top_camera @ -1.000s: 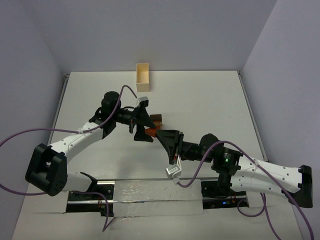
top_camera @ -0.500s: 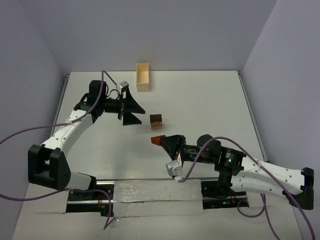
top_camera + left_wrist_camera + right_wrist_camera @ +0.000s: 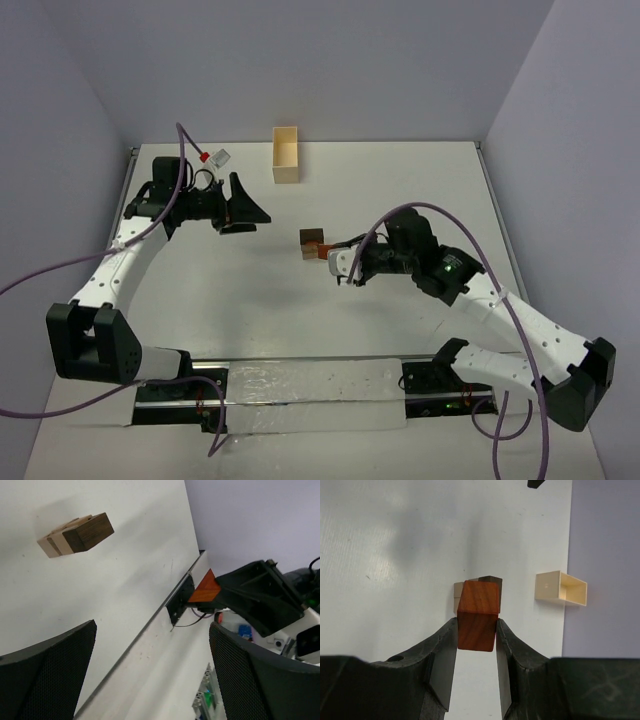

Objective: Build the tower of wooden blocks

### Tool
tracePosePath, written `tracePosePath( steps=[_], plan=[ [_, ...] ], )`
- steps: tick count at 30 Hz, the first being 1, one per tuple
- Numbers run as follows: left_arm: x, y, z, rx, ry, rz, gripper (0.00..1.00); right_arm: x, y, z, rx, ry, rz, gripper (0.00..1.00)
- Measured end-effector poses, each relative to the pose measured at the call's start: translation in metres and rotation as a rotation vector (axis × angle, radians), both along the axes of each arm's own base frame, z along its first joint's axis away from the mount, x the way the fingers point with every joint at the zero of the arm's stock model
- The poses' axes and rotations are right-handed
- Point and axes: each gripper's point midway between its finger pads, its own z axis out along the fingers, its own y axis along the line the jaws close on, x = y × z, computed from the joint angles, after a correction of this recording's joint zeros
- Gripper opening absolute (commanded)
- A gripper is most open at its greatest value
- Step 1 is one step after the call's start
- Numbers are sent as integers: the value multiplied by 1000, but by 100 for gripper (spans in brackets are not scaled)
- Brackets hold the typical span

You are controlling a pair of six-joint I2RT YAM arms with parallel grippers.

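A small stack of wooden blocks (image 3: 312, 240), tan and dark brown, rests mid-table; the left wrist view shows the same stack (image 3: 75, 534), and it lies just beyond the held block in the right wrist view (image 3: 492, 584). My right gripper (image 3: 332, 257) is shut on a reddish-brown block (image 3: 477, 615), held in the air well above the table. From the left wrist the held block (image 3: 204, 587) looks like an orange wedge at the tip of the right gripper (image 3: 250, 600). My left gripper (image 3: 242, 211) hangs open and empty to the stack's left, its mesh fingers (image 3: 260, 680) wide apart.
A pale rectangular wooden box (image 3: 286, 155) stands at the table's back edge, also in the right wrist view (image 3: 560, 588). Purple cables loop off both arms. A metal rail (image 3: 300, 385) runs along the near edge.
The left arm has pulled back to the left, away from the blocks, with its gripper still open. The right arm has come lower, with the reddish block still held in the air.
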Motion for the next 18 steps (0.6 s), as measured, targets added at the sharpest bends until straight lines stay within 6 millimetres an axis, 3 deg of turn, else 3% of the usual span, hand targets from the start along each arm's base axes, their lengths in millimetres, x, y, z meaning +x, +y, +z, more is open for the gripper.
tracePosePath(
  steps=[9, 14, 18],
  plan=[
    [-13, 2, 14, -38, -144, -110, 99, 21, 14, 26, 73, 179, 23, 0],
    [-18, 6, 21, -47, -237, -154, 99, 50, 20, 38, 61, 290, 28, 0],
    [-21, 7, 29, -45, -298, -166, 99, 70, 21, 36, 24, 343, 32, 0]
  ],
)
